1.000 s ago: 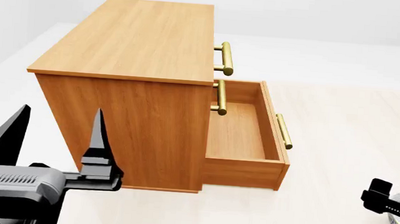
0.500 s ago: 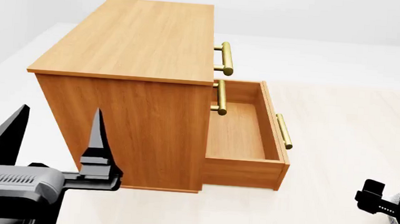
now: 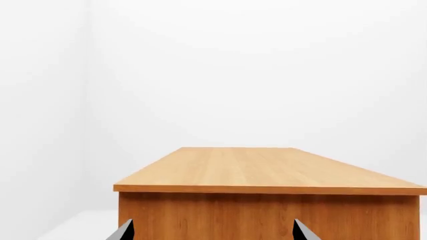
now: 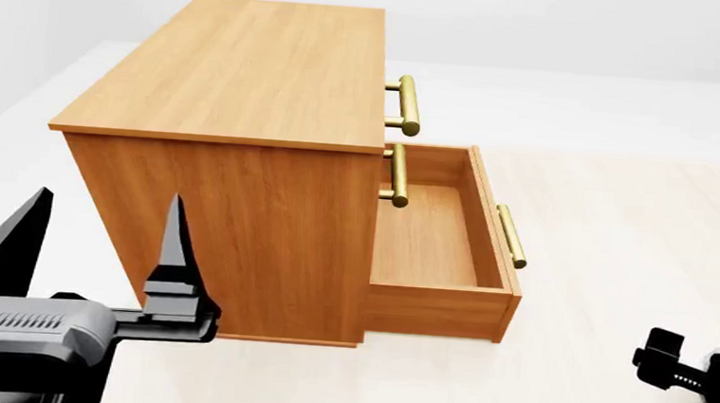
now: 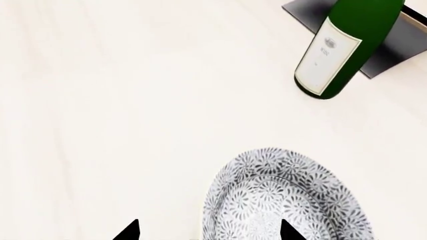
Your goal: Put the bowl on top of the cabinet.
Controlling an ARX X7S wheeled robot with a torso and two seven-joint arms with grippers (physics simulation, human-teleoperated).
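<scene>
Your right gripper hovers over the bowl with fingers wide apart (nothing held). Your left gripper is spread wide too, facing the cabinet.

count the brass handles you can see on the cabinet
3. On the cabinet, one handle sits by the top edge, a second just below it, and a third is on the front of the pulled-out bottom drawer. None look hidden.

Bright, even, diffuse light, crisp simulator renders, no blur or glare, shadows faint, source seemingly overhead
</scene>
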